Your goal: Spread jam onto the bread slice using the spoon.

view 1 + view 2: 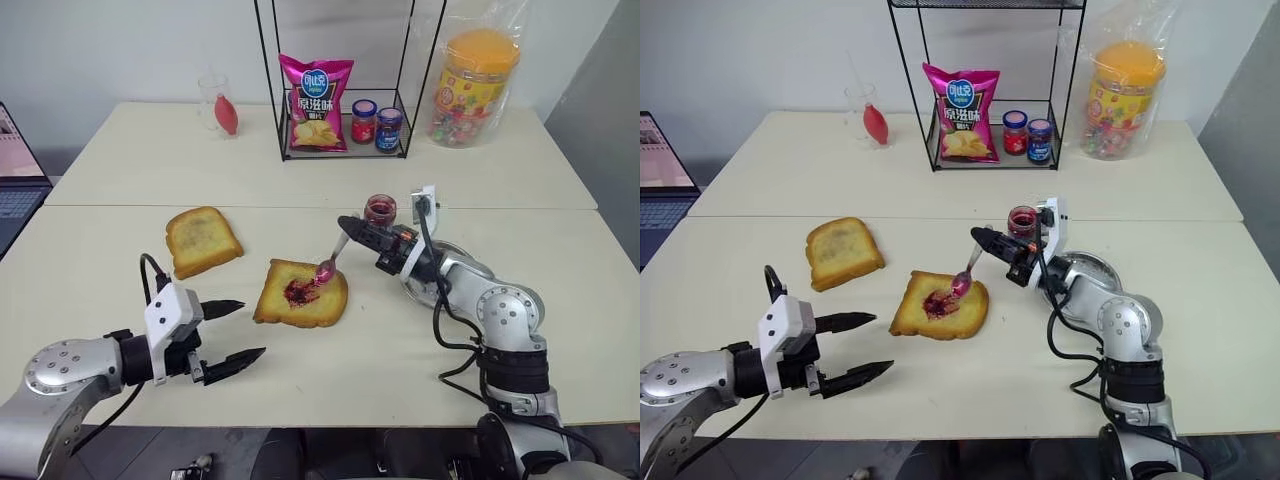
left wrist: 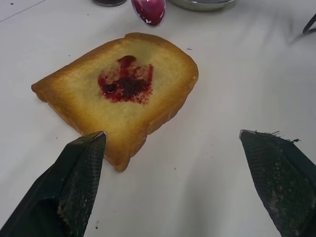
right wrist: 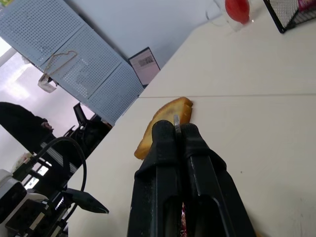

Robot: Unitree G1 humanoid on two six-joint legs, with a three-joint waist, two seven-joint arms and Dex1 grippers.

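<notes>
Now, leftmost, the left gripper [image 1: 233,330] waits wide open near the squarish golden toasted bread slice [image 1: 301,293], whose rough face carries a dark red jam blob [image 1: 297,291]. Right of it, the right gripper [image 1: 350,227] clamps the slim silver spoon [image 1: 330,262]; carry its smeared bowl right, to the metal plate, and put it down.
</notes>
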